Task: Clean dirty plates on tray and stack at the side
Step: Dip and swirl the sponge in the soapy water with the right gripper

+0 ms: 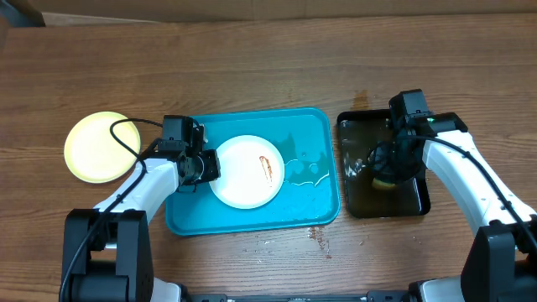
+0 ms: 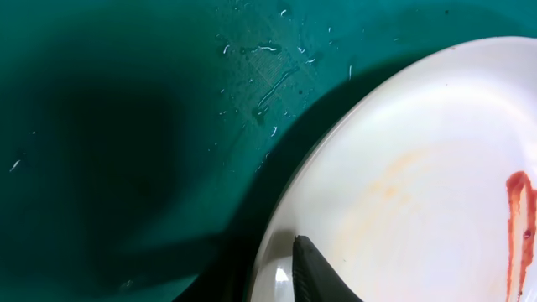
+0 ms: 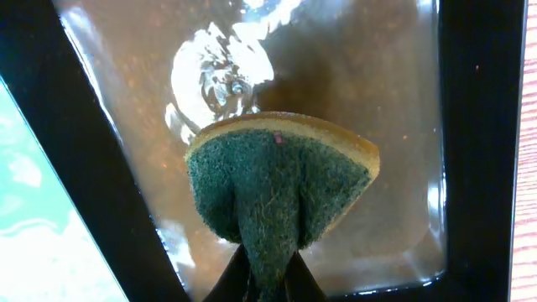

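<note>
Now my left claw [image 1: 210,165] sits at nine o'clock on the white plate [image 1: 242,180] in the turquoise tray [image 1: 315,210]; I cannot tell its grip. My right claw [image 1: 388,174], off at three o'clock, pinches the sponge [image 3: 281,180].

My left arm [image 1: 138,186] and right arm [image 1: 470,172] wear white shells, black joints, black bases, looping black cables [image 1: 126,126].

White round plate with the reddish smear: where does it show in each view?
Overhead: smeared white round plate at centre, on the turquoise plastic tray.
Left wrist: the plate fills the lower right.
Right wrist: not in it.
Shared landmark: the tray, seen in all three views.
</note>
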